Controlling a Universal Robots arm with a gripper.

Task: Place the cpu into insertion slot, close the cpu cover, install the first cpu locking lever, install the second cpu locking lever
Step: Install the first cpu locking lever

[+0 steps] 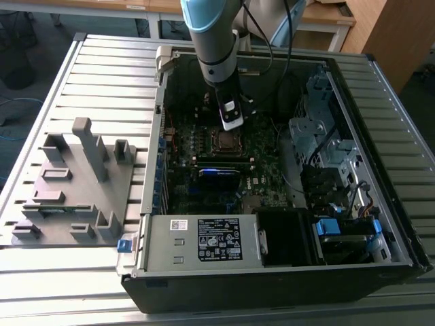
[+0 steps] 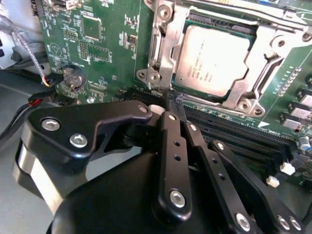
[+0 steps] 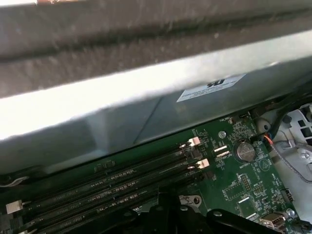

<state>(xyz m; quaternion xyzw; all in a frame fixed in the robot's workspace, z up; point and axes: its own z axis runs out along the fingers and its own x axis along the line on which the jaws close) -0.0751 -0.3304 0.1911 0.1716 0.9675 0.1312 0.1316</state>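
Gripper (image 2: 170, 100) fingers closed, empty, tips at socket (image 2: 229, 58) edge beside seated cpu (image 2: 219, 58), cover (image 2: 163, 53) down around it.

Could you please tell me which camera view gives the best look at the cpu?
The second wrist view: the cpu lies close up, its silver-grey top framed by the cpu cover. In the exterior view it is a tiny square below the gripper. The first wrist view looks at memory slots instead.
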